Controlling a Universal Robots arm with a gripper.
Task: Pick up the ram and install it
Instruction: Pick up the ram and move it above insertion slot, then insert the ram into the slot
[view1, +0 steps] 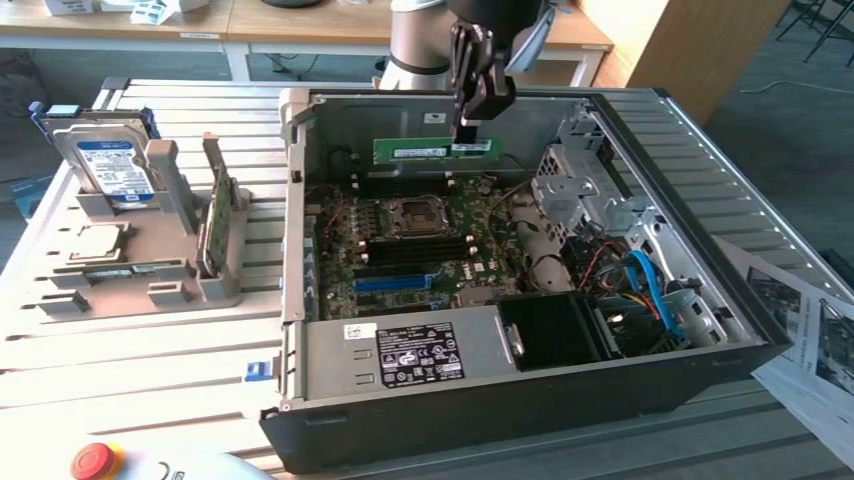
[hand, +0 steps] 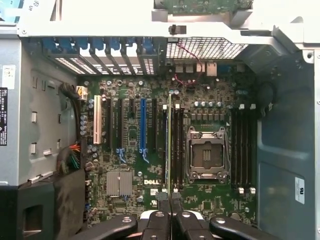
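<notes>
Open computer case (view1: 400, 430) on the bench (view1: 134, 350), its motherboard (view1: 461, 275) exposed. Above the case's rear half, the gripper (view1: 470, 130) is clamped tight on the ram (view1: 427, 150), held level and apparently clear of the board. Pickup looks done. Seating the stick in a slot remains.

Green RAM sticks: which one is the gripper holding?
The thin green circuit-board stick above the open black computer case, clamped in the gripper; the other green stick stands in the grey holder at the exterior view's left.
</notes>
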